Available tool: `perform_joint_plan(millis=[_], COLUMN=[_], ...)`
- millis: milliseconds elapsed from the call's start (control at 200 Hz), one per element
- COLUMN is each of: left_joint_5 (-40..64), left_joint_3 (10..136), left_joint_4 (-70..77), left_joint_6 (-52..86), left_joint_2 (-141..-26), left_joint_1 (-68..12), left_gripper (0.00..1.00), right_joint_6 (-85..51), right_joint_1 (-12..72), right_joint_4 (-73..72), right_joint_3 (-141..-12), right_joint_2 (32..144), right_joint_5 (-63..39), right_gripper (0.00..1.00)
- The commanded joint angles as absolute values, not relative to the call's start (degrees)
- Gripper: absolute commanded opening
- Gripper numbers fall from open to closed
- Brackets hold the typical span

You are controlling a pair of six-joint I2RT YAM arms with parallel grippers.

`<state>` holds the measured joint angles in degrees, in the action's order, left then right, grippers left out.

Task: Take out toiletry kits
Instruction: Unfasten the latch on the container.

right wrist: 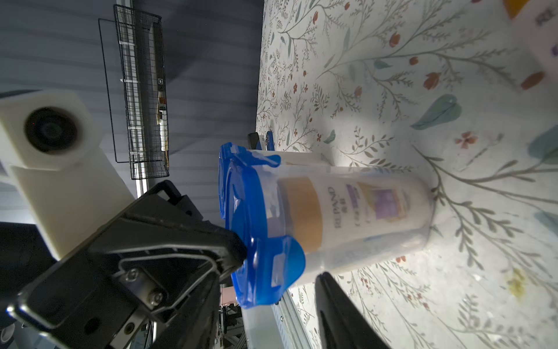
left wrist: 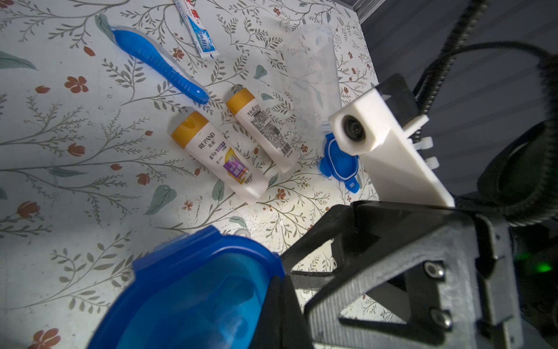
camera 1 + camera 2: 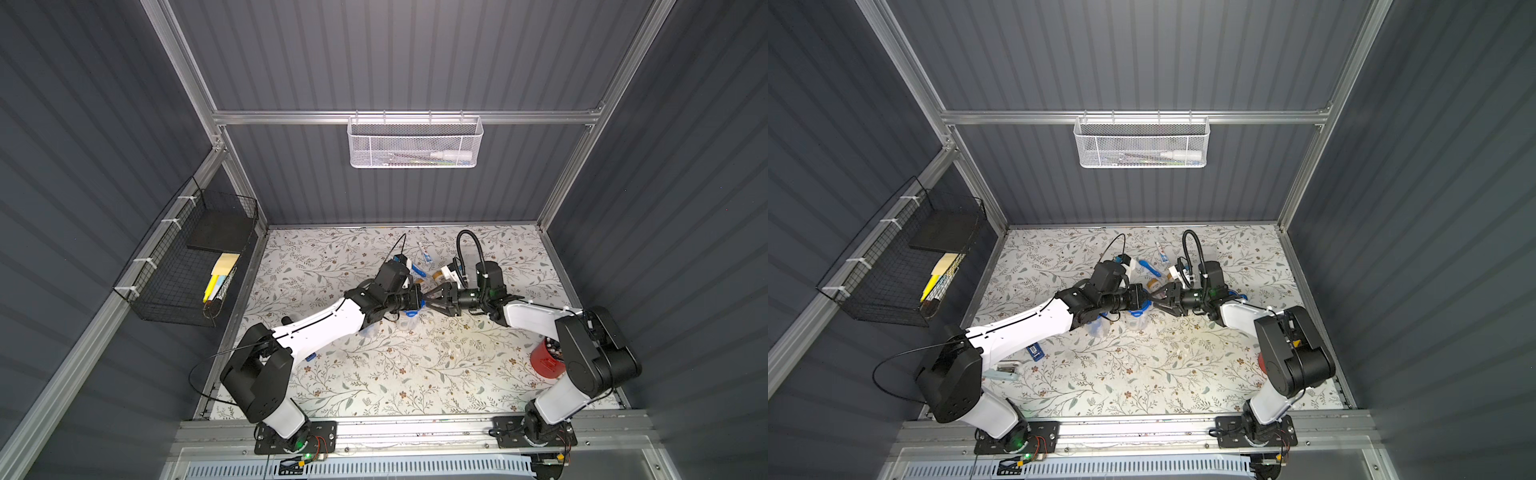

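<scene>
L gripper (image 1: 240,256) is clamping the blue lid's (image 1: 235,193) rim, prob. steadying the upright clear jar (image 1: 362,256) w/ a cream bottle (image 1: 305,211) inside. R gripper (image 3: 429,300), jaws parted & empty, is hovering beside a clip flap (image 1: 287,260), likely to unlatch it. Beyond them, toothbrush (image 2: 160,65), toothpaste tube (image 2: 197,30) & two more bottles (image 2: 220,154) are lying out. The rest of the jar's contents are blurring behind plastic.

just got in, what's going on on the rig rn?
Both arms meet at a closed clear jar with a cream bottle inside. The left gripper is shut, its tips at the blue lid. The right gripper is open, facing it. One kit is already out on the table: two loose bottles, a toothbrush and a toothpaste tube, beside an emptied jar.
</scene>
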<state>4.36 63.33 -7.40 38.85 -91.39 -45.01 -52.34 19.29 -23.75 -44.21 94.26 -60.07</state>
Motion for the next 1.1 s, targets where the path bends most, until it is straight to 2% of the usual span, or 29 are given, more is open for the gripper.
perform_joint_plan(millis=[0, 750, 1096], left_joint_5=[2.4, 1.4, 1.8], left_joint_3=[58.2, 54.7, 54.4], left_joint_4=[-28.3, -27.3, -26.6], left_joint_6=[38.9, 39.7, 39.7], left_joint_2=[-97.1, -95.9, -96.1], left_joint_1=[-44.7, -44.5, -44.4], left_gripper=[0.00, 0.00, 0.00], right_joint_6=[-54.7, -84.3, -78.7], right_joint_1=[20.2, 20.7, 20.7], right_joint_4=[-30.4, -76.2, -66.9], right_joint_3=[-43.6, -41.2, -40.9], right_joint_2=[96.2, 104.8, 107.1], right_joint_5=[-62.4, -67.7, -65.7], right_gripper=[0.55, 0.55, 0.58])
